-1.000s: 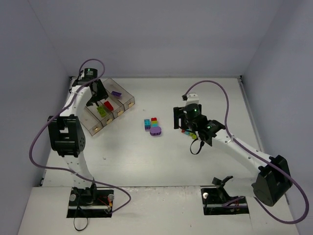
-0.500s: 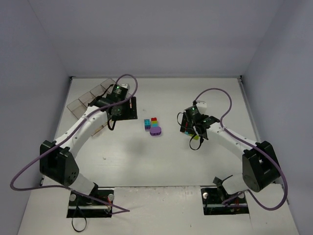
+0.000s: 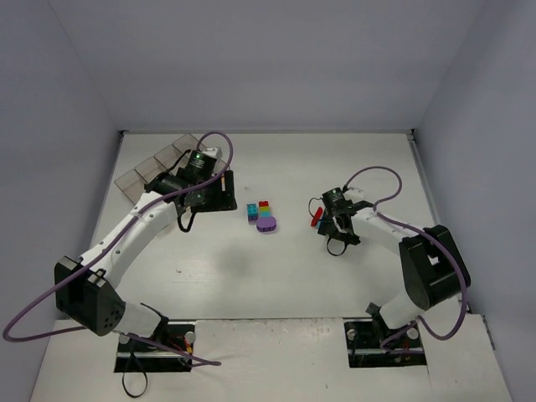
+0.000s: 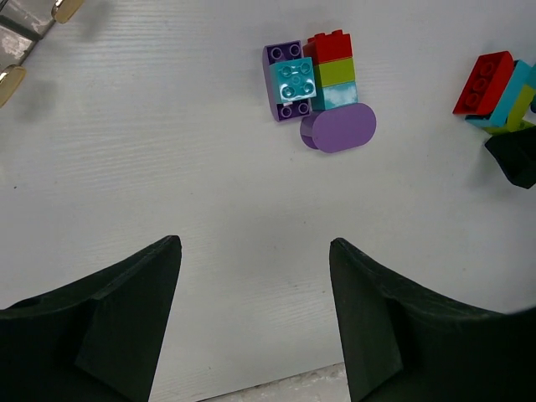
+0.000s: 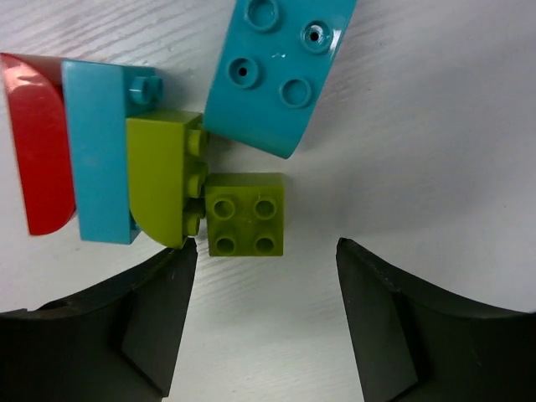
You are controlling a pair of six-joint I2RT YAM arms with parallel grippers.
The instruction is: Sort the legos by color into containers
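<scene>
Top view: containers [image 3: 155, 167] are sitting far left, legos [image 3: 265, 216] lying centre in two groups; left wrist — left gripper [image 4: 253, 251] is hanging open and empty, short of the purple-cyan-red cluster [image 4: 322, 84]; right wrist — right gripper [image 5: 265, 249] is standing open, gripping nothing, lime brick [image 5: 244, 213] lying at its tips.

Glossy plastic legos [image 5: 276, 75] on matt, finely grained white table [image 4: 126, 151]

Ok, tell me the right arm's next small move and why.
Probably lower the right gripper and close on the small green brick: its jaws stand open and empty, and that brick lies studs up just ahead of the gap between them, beside the curved green brick.
</scene>
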